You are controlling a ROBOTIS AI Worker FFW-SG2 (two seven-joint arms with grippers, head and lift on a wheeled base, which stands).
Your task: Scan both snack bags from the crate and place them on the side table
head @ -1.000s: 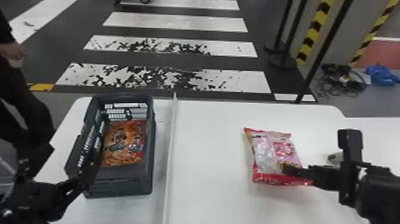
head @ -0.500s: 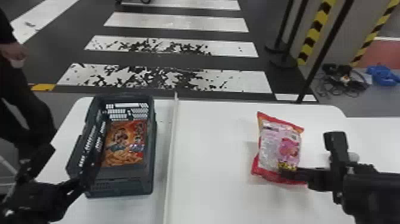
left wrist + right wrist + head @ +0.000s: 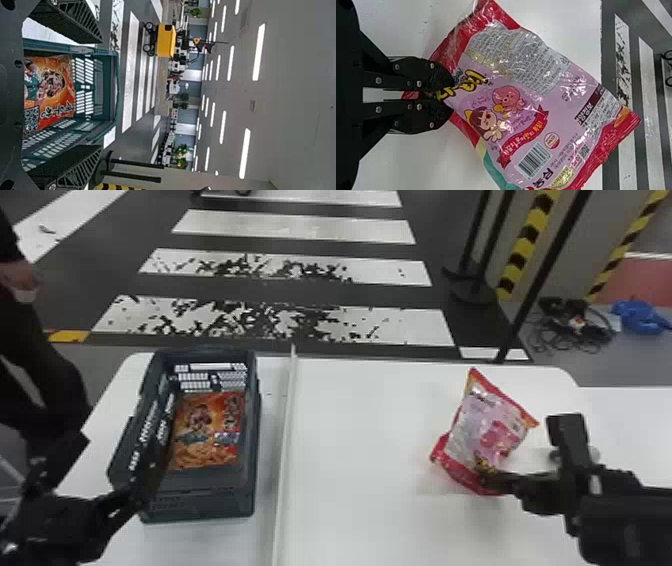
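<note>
The pink snack bag (image 3: 487, 425) is on the right side of the white worktop (image 3: 360, 440), held at its red edge by the right gripper (image 3: 450, 93), whose fingers are closed together on the film. The bag sits at a slant; whether its lower edge touches the worktop cannot be told. The edge hold leaves the printed panel and barcode (image 3: 533, 160) uncovered, presumably so that the code can be scanned. The grip takes in little film, so slipping or swinging is a risk.

The orange snack bag (image 3: 207, 435) lies in the crate (image 3: 200, 506), printed face showing, apparently awaiting its turn. The left gripper (image 3: 100, 94) is at the crate, fingers spread wide and holding nothing, a posture judged suitable for a later pick. A raised white divider (image 3: 284, 450) stands between crate and pink bag, seemingly to keep the two areas apart.

Count: snack bags, two, one gripped and one in the crate; crate, one; divider, one; grippers, two, one loaded and one empty. Neither bag is judged finished; placing on the side table is outstanding.
</note>
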